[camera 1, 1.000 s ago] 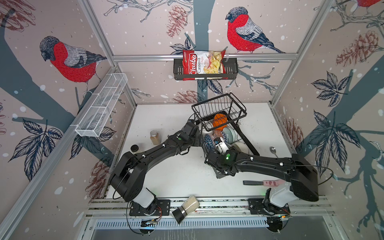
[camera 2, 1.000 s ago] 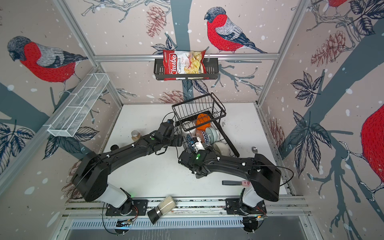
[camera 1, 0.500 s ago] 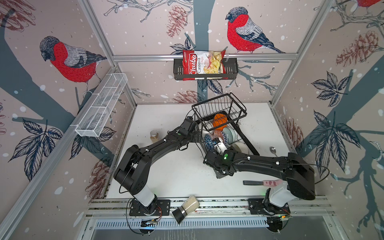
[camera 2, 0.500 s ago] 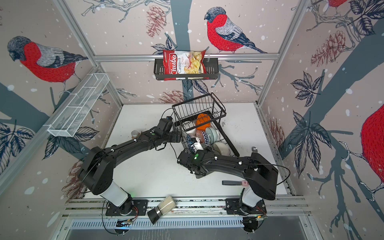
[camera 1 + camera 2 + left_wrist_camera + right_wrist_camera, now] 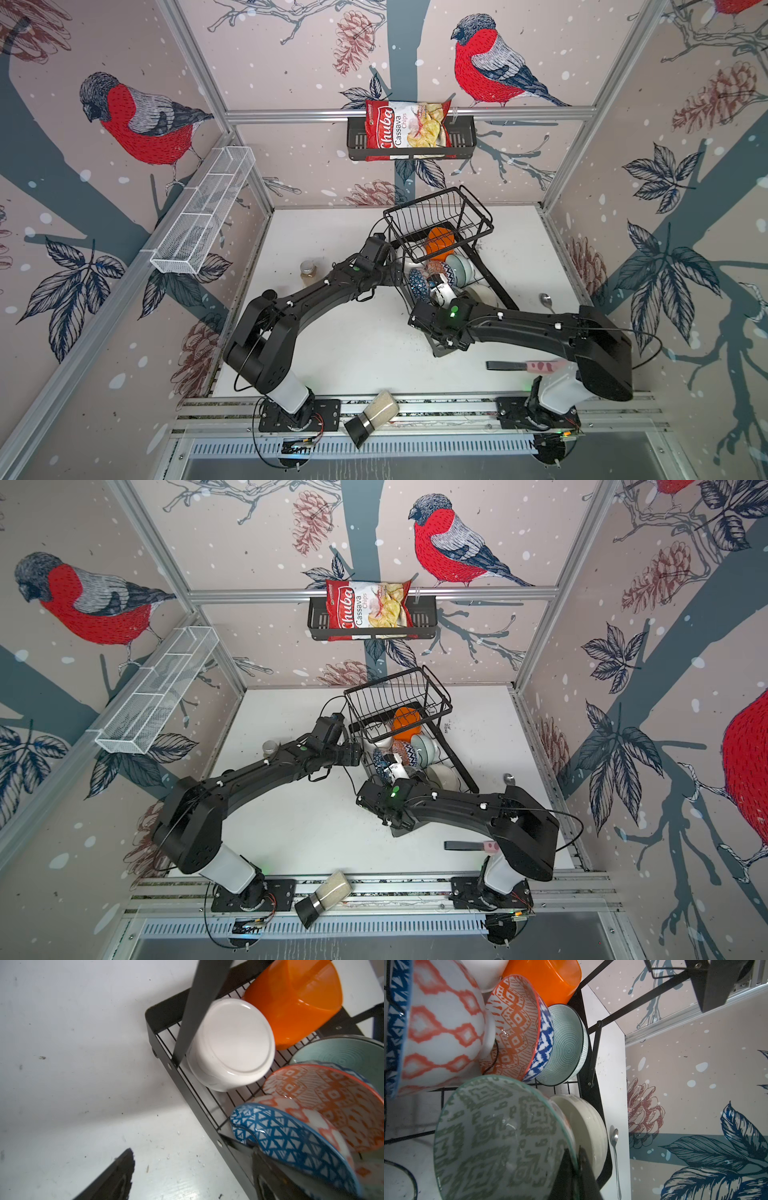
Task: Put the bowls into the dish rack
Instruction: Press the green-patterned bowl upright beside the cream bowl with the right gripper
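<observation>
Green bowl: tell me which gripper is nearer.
Right. The right gripper is shut on the rim of the green bowl; the left gripper is open at the rack edge, beside the blue bowl.

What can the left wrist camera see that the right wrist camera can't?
Only the left wrist view shows the white bowl with its whole round base facing up, and the open left gripper. Only the right wrist view shows the green-patterned bowl pinched at its rim by the right gripper, a cream bowl beside it, and a spoon lying outside the dish rack. Both show the rack, the orange bowl, the teal bowl and the orange-red patterned bowl.
</observation>
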